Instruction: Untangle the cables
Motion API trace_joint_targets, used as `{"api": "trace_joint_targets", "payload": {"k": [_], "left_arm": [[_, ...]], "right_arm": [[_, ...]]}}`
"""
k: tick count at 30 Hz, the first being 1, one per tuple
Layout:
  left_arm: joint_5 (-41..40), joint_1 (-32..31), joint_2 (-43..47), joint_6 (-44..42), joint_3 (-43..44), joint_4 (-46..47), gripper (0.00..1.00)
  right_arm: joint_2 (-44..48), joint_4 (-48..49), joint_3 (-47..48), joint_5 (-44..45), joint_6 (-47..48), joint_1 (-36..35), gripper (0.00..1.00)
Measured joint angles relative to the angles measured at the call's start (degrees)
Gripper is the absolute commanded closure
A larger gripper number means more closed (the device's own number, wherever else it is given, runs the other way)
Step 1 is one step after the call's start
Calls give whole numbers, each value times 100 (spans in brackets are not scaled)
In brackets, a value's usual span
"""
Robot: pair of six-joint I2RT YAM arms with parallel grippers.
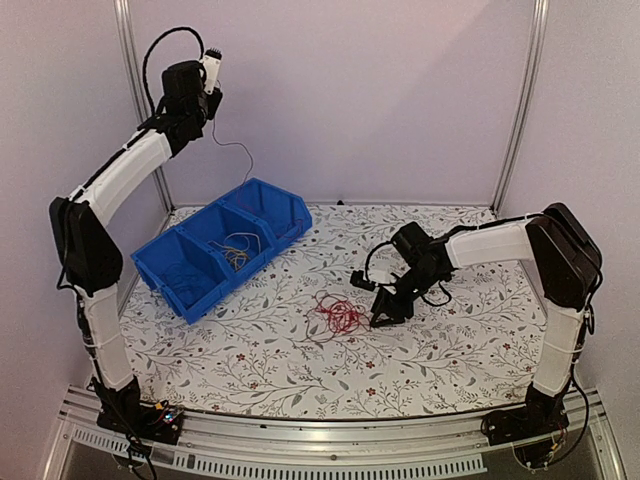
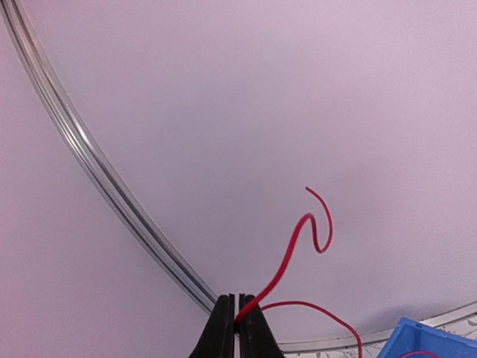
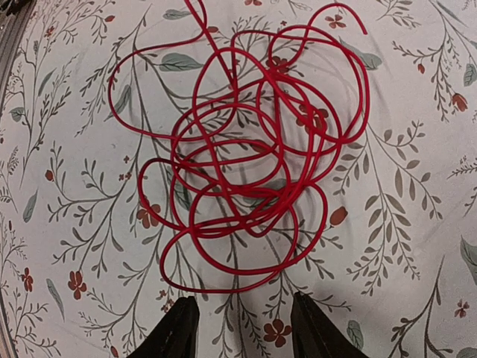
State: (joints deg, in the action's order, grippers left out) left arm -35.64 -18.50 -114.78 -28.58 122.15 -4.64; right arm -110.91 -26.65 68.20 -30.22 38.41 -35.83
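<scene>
Jaws of the left gripper stand pressed together on a thin red cable; one end of it curls upward against the pale wall, while the other part arcs down to the right towards a corner of the blue bin. From above, the left gripper is raised high at the far left corner, well above the table; the red cable reads there only as a faint thread hanging from the fingers towards the far end of the bin.

The blue bin lies slantwise on the left part of the floral table and is split into three compartments; the middle one holds a small tangle of orange-yellow and dark wires; the near one seems to hold some thin blue wire, though it is too faint to be sure of.

Right of the bin and apart from it, near the middle of the table, lies the red bundle; the right wrist view shows it as many loose overlapping loops flat on the cloth.

Just beside the bundle, on its right, the right gripper sits low over the table; in its own camera the right gripper has its jaws apart with nothing between them; the lowest loop of the bundle lies just ahead of the fingertips, and whether it touches them I cannot tell.
</scene>
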Motion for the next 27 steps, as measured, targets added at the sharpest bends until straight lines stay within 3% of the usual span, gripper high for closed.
{"api": "trace_joint_targets", "payload": {"k": [14, 27], "left_arm": [[-260, 63, -192, -551, -201, 494, 100], [55, 258, 352, -925, -304, 1534, 100]], "right_arm": [[-7, -22, 9, 59, 0, 0, 54], [-133, -57, 52, 105, 7, 0, 55]]}}
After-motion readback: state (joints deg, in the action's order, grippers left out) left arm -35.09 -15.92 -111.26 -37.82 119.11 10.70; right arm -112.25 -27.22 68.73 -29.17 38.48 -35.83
